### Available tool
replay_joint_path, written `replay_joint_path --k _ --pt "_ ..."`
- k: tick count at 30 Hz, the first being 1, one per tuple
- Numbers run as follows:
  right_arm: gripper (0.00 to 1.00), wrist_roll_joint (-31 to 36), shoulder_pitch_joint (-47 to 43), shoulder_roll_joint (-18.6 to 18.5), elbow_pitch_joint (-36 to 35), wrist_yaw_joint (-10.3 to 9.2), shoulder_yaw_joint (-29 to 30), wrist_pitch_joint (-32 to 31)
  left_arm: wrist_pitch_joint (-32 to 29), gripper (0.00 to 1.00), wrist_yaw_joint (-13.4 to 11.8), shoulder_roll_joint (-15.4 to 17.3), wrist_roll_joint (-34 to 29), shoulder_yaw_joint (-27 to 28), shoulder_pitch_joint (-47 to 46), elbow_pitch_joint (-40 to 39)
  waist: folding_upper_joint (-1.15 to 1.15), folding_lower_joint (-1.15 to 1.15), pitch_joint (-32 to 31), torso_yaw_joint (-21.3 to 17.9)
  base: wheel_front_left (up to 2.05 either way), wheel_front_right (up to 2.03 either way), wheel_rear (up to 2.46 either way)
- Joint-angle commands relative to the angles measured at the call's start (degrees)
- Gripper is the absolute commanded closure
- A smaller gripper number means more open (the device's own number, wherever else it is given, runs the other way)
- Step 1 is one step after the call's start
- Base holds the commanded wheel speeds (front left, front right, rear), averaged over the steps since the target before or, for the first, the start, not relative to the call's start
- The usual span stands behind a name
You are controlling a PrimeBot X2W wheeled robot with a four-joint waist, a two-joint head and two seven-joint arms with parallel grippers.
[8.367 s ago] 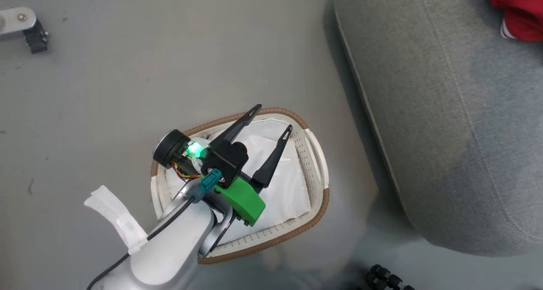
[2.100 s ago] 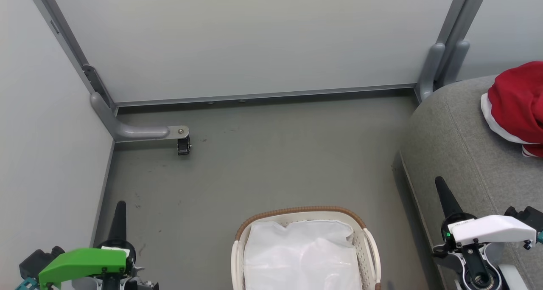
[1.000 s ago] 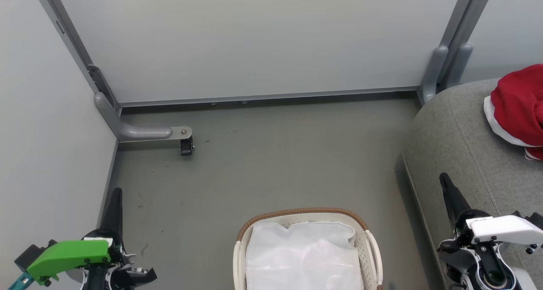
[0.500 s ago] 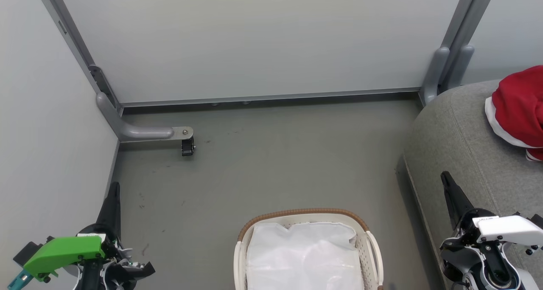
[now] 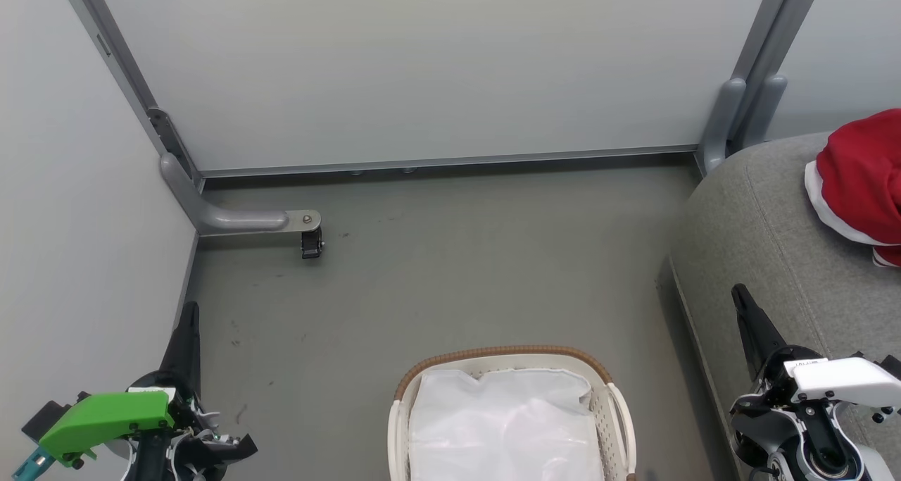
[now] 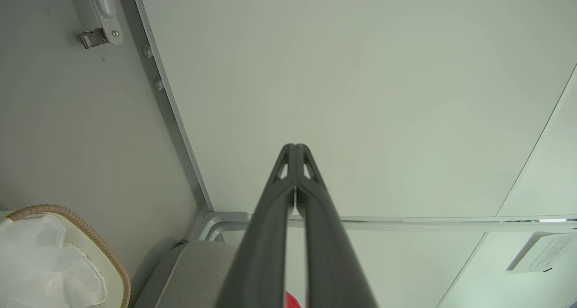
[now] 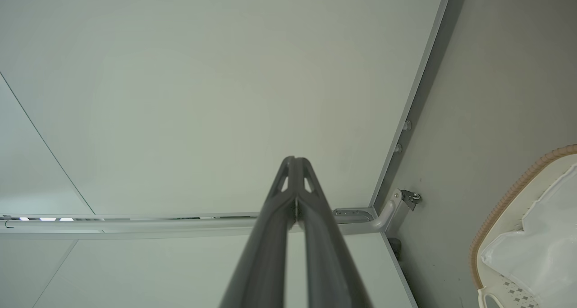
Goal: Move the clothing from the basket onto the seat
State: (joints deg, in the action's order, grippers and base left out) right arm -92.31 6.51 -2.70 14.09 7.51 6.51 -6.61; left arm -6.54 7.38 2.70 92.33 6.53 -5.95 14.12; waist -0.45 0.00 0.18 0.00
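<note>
The off-white basket (image 5: 619, 425) with its brown woven rim stands on the floor at the bottom middle, holding just its white liner. Red clothing (image 5: 862, 182) with white trim lies on the grey seat (image 5: 767, 227) at the right edge. My left gripper (image 5: 188, 312) is shut at the lower left, well left of the basket, its fingers pressed together in the left wrist view (image 6: 295, 146) with nothing between them. At the lower right, over the seat's front edge, my right gripper (image 5: 738, 292) is shut and empty too, as the right wrist view (image 7: 295, 159) confirms.
Pale partition walls (image 5: 422, 65) close the back and left. A grey metal foot with a small black caster (image 5: 310, 243) juts onto the floor at the back left. A grey upright post (image 5: 750, 108) stands beside the seat's far corner.
Over the last second the left gripper has kept still in the head view. The right gripper, basket and clothing have stayed put.
</note>
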Motion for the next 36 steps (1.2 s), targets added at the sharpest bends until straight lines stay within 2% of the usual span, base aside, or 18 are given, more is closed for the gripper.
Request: replay_joint_path --k 1,36 --pt "1.0 -0.19 -0.6 -0.34 -0.23 -0.04 0.15 -0.08 -0.19 1.0 0.25 0.33 0.16 0.12 -0.61 -0.15 0.45 0.0 0.0 0.0 0.0 0.0 0.0" --pt "1.0 -0.2 -0.6 -0.34 -0.22 -0.04 0.13 -0.07 -0.18 1.0 0.26 0.33 0.17 0.11 -0.61 -0.16 0.45 0.0 0.0 0.0 0.0 0.0 0.0"
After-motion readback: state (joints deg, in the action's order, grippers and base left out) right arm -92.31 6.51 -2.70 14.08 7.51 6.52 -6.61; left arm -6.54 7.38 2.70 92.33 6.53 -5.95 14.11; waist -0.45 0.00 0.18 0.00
